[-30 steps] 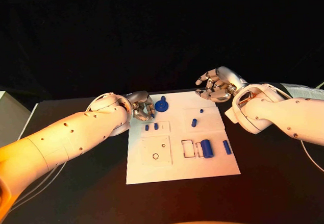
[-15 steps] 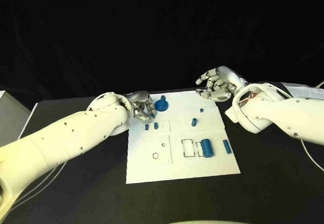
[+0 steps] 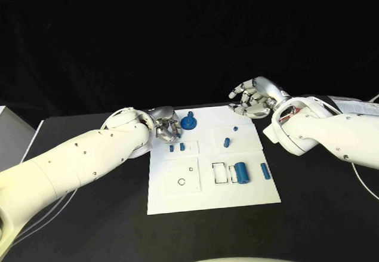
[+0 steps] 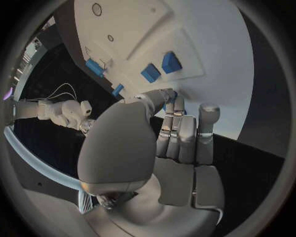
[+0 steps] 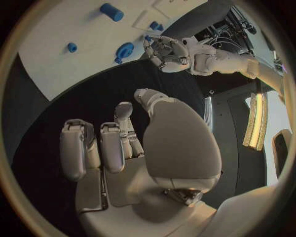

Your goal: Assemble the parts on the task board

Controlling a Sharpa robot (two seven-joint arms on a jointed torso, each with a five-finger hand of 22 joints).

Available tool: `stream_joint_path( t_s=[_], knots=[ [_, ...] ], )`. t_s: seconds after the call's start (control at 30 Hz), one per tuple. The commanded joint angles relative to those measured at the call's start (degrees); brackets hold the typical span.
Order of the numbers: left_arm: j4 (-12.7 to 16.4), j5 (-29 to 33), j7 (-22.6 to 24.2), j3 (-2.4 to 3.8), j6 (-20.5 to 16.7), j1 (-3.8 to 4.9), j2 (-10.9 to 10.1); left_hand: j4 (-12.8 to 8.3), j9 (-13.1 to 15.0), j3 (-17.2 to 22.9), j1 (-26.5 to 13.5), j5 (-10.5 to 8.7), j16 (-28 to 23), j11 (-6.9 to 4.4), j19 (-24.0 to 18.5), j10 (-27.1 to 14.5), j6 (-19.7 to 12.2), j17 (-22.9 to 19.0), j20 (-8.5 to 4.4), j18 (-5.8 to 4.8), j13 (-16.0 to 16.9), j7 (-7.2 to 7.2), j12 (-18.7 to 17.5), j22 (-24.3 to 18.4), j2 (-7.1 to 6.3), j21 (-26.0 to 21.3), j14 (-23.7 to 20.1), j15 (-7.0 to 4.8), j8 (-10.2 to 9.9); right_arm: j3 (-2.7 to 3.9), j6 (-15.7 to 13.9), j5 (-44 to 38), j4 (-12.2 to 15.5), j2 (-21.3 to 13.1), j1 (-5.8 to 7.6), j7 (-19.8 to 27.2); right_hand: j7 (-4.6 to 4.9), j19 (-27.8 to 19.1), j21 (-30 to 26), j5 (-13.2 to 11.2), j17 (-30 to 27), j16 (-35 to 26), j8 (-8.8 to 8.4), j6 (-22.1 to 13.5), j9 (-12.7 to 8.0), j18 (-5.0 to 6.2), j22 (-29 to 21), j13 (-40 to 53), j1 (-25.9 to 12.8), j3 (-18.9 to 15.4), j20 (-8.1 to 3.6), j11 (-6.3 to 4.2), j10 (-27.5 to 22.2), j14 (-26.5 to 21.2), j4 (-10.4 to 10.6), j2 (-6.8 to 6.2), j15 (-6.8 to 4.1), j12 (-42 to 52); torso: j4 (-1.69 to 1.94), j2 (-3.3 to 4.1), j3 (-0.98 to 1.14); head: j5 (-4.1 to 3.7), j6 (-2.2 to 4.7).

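Most parts lie loose on the task board (image 3: 212,195), so I judge assembly barely begun. At the board's 11 o'clock corner my left hand (image 3: 165,127) has its fingers curled beside the blue round part (image 3: 189,122); I cannot tell whether it grips it. My right hand (image 3: 253,99) hovers at 1 o'clock, fingers curled, holding nothing.
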Motion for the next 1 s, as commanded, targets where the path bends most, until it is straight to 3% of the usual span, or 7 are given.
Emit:
stream_joint_path(
  t_s=[0.03,0.47,1.0],
  knots=[
    [0.0,-0.4,0.0,-0.08,0.3,-0.04,0.1,-0.2,0.0,-0.1,-0.5,-0.32,-0.1,0.16,-0.5,0.3,0.3,-0.1,-0.02,-0.45,0.1,-0.05,-0.2,-0.1,-0.07,-0.3,-0.3,-0.07,0.0,0.02,0.4,-0.4,0.1,0.0,-0.02,0.6,0.00,2.5,-0.3,0.1,3.6,-0.1,0.24,0.4,0.1,1.08,7.5,-0.1,-0.2,0.3,-0.40,-0.34,-0.2,2.9,0.1,-0.31,-0.31,-0.2,0.02,0.01,-0.01,-0.06,0.04],
    [0.0,-0.8,0.2,-0.59,-0.1,-0.28,0.3,-0.6,-0.5,-0.8,-1.3,-0.56,-0.4,0.68,-1.5,-1.0,-1.0,-2.1,0.27,-0.31,0.1,0.25,-1.5,-0.9,-0.99,-1.1,-1.8,0.35,-1.2,0.02,0.4,-0.4,0.0,0.0,-0.02,0.6,-0.02,2.5,-0.4,0.1,3.5,-0.3,0.24,0.3,0.2,1.09,7.5,-0.6,-0.3,0.4,-0.45,-0.37,-0.1,2.9,-0.1,-0.38,-0.34,-0.7,-0.01,-0.04,0.02,-0.15,-0.05],
    [0.7,-0.8,0.1,-0.64,-1.3,-0.51,0.1,-0.7,-1.0,-1.3,-1.8,-0.34,-0.9,1.50,-1.9,-3.9,-2.4,-4.4,0.88,-0.21,0.5,0.70,-2.0,-1.5,-1.52,-1.7,-3.5,1.04,-2.4,0.02,0.4,-0.4,-0.1,0.0,-0.03,0.6,-0.02,2.5,-0.4,0.1,3.5,-0.3,0.24,0.3,0.2,1.09,7.5,-0.6,-0.3,0.4,-0.45,-0.37,-0.1,2.9,-0.1,-0.38,-0.34,-0.7,-0.02,-0.01,0.02,-0.10,0.03]
  ],
)
